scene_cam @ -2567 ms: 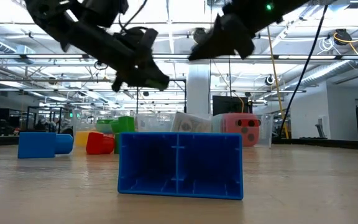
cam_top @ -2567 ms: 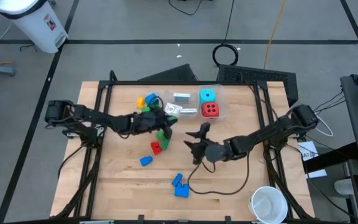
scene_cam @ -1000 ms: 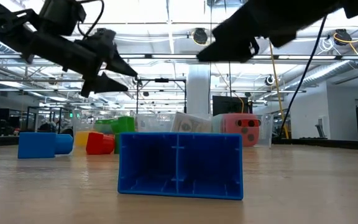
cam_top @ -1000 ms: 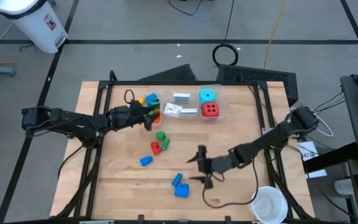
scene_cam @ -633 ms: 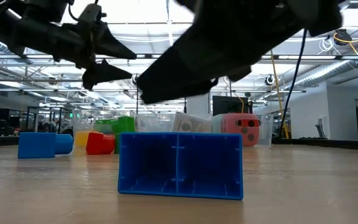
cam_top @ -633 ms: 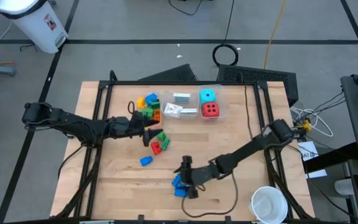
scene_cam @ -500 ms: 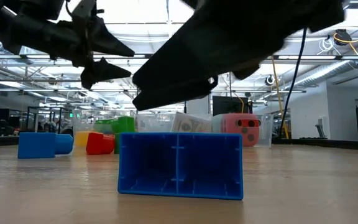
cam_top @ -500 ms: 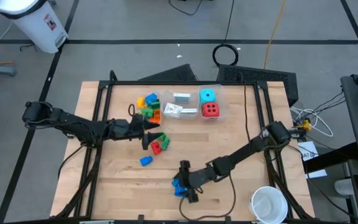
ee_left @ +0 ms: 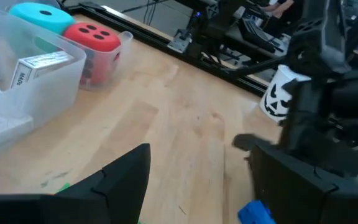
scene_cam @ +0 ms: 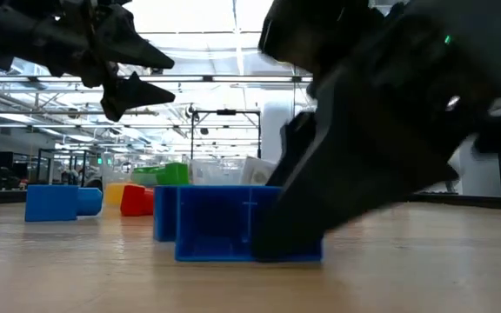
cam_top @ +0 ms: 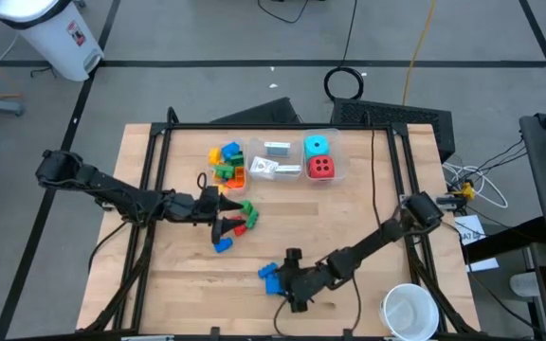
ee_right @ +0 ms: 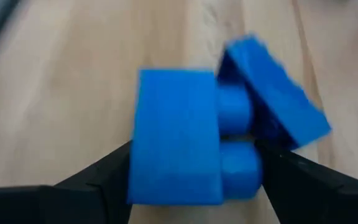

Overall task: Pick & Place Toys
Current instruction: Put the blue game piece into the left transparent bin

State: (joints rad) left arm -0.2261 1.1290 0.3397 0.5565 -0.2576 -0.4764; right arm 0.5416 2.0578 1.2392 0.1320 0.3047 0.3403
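Holding dice (cam_top: 318, 157) and cards (cam_top: 275, 159): clear bins (cam_top: 337, 169); both hands spread, right hand (cam_top: 287, 281) straddling blue bricks (cam_top: 271, 277).

Premises: an open industrial lab or workshop hall. Evidence: exposed ceiling trusses (scene_cam: 233, 83) with strip lighting, grey floor (cam_top: 207, 85) marked with dark lines, loose cables (cam_top: 345, 83), and a wooden tabletop (cam_top: 368, 204) in a black metal frame.

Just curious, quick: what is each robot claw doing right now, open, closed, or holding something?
Left gripper: open, empty, above the table.
Right gripper: open, jaws straddling the blue brick, not holding it.
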